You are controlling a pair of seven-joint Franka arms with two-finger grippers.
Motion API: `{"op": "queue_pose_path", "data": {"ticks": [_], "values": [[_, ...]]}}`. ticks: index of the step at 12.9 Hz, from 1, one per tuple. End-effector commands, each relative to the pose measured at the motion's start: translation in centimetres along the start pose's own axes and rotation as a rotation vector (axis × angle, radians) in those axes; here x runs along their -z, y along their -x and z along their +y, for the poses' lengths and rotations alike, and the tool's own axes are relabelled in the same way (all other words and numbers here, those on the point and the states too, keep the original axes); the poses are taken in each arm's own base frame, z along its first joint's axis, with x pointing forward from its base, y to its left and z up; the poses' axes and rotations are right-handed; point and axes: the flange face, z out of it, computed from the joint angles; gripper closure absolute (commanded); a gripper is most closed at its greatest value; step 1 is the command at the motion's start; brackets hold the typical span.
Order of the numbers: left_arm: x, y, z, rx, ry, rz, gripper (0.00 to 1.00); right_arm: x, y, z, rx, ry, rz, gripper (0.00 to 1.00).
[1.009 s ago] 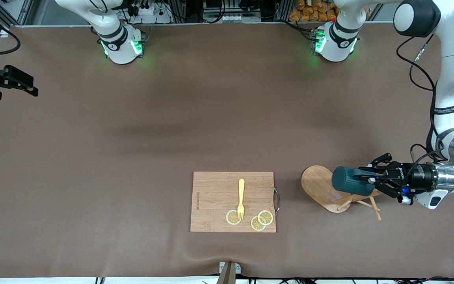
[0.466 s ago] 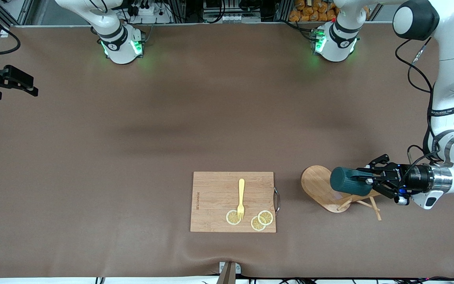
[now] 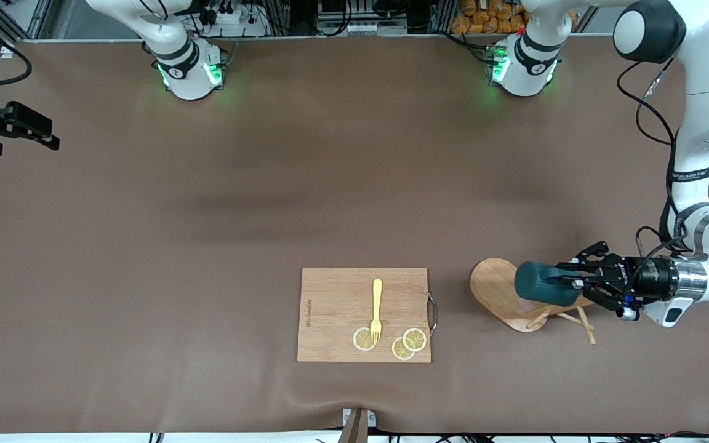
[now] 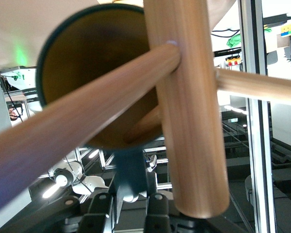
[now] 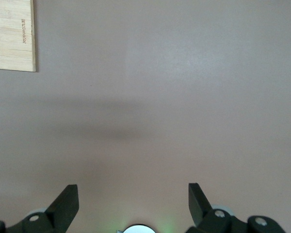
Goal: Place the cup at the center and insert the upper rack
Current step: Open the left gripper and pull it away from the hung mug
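- left gripper [image 3: 567, 285] grips the cup [image 3: 542, 290] by its handle — on its side over the upright rack [image 3: 505, 295]
- right gripper [image 5: 133, 204] waits, fingers spread

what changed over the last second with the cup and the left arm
The left gripper, shut on the handle of the cup, held it nearly still, over the standing upper rack. The rack, cutting board, fork and lemon slices stayed put; the right gripper waits, jaws open.
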Motion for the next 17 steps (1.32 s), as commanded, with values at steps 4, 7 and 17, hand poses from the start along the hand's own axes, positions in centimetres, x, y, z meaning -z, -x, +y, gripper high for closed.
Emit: {"op": "queue_pose_path", "data": {"ticks": [4, 7, 17], "values": [[0.3, 0.5, 0.2, -0.026, 0.006, -0.036, 0.48, 0.7, 0.5, -0.2, -0.011, 0.011, 0.003, 0.0], [0.4, 1.4, 0.3, -0.035, 0.002, -0.044, 0.0, 0.7, 0.5, -0.2, -0.013, 0.011, 0.004, 0.0], [0.5, 7.6, 1.5, -0.02, 0.019, -0.064, 0.0, 0.6, 0.4, -0.6, 0.003, 0.015, 0.004, 0.0]]}}
